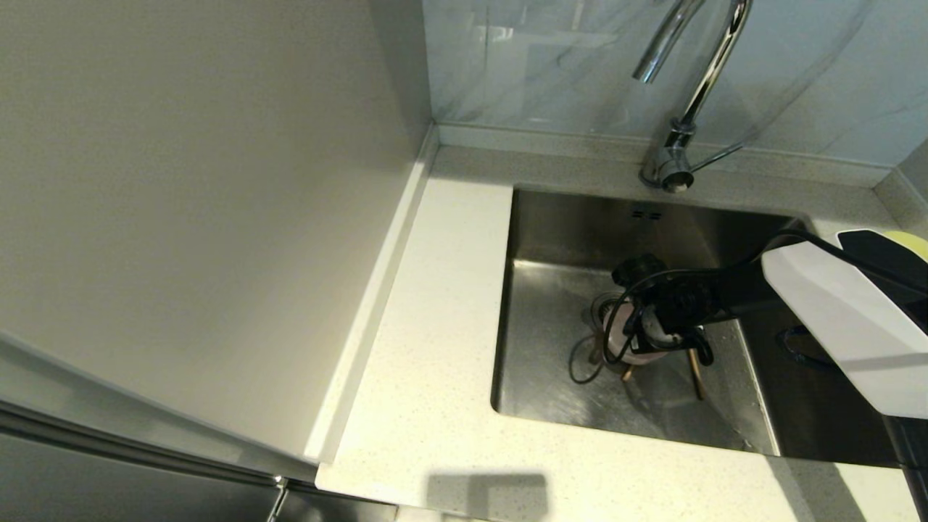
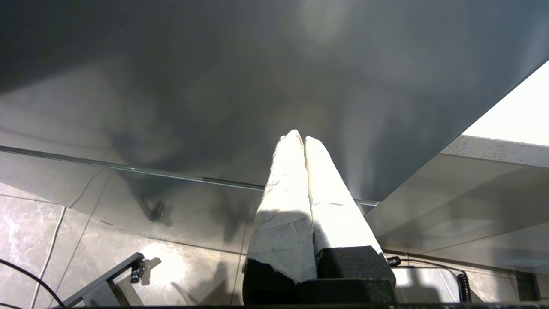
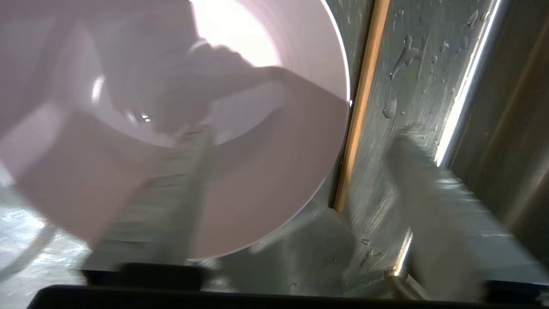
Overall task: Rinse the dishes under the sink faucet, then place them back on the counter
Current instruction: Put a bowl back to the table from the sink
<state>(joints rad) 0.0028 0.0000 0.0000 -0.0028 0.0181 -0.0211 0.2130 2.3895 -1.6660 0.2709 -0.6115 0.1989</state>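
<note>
Sink (image 1: 551,239): deep stainless basin set into the counter, floor wet with scattered droplets, two small overflow slots in the back wall. Counter (image 1: 435,362): off-white speckled stone, running along the left and front of the basin, with a low raised back edge below the pale marbled wall panel (image 1: 551,65). Faucet (image 1: 678,109): chrome gooseneck behind the basin, thin side lever at its base, spout ending above the back of the sink; no water stream can be made out. Right gripper (image 3: 296,141): reaches from the right down into the basin, jaws apart, one finger inside the pink bowl, the other outside its rim over the steel floor; not clamped on the rim as shown. Pink bowl (image 3: 171,107): on the sink floor near the drain, largely hidden under the gripper in the head view, mouth facing the wrist camera. Chopsticks (image 1: 697,377): brown wooden, on the basin floor; one lies just beside the bowl's rim (image 3: 360,107), between the two fingers; another tip shows at the bowl's near side in the head view. Yellow bowl (image 1: 910,243): only a sliver visible behind the right arm at the far right. Left gripper (image 2: 303,141): parked low beside a dark cabinet front, above the tiled floor, white-wrapped fingers pressed together, holding nothing.
</note>
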